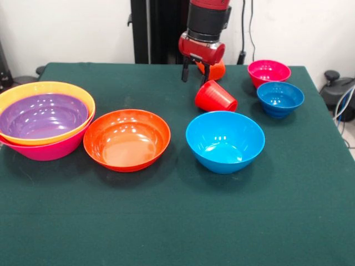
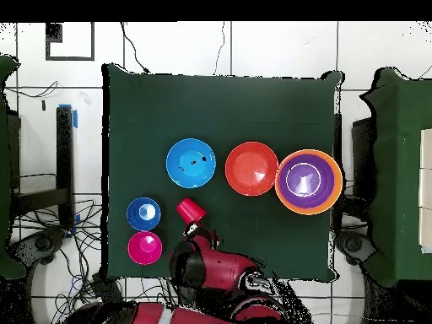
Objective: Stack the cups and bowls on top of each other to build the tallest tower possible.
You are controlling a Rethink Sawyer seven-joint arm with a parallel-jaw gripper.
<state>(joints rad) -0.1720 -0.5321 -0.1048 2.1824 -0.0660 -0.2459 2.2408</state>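
My gripper (image 1: 195, 73) hangs open and empty at the table's far side; in the overhead view it (image 2: 197, 229) is near the robot's edge. The red cup (image 1: 215, 97) lies tipped on its side just below and in front of the fingertips, apart from them, and also shows in the overhead view (image 2: 189, 210). The orange cup (image 1: 216, 70) is partly hidden behind the gripper. The tower (image 1: 44, 119) at the left is the big pink bowl (image 1: 50, 151) holding the yellow-orange bowl (image 1: 41, 87) and the purple bowl (image 1: 43, 115).
A red-orange bowl (image 1: 126, 138) and the medium blue bowl (image 1: 224, 141) stand side by side at mid table. The small magenta bowl (image 1: 268, 72) and small blue bowl (image 1: 280, 98) stand at the far right. Green cloth (image 1: 177, 221) covers the table.
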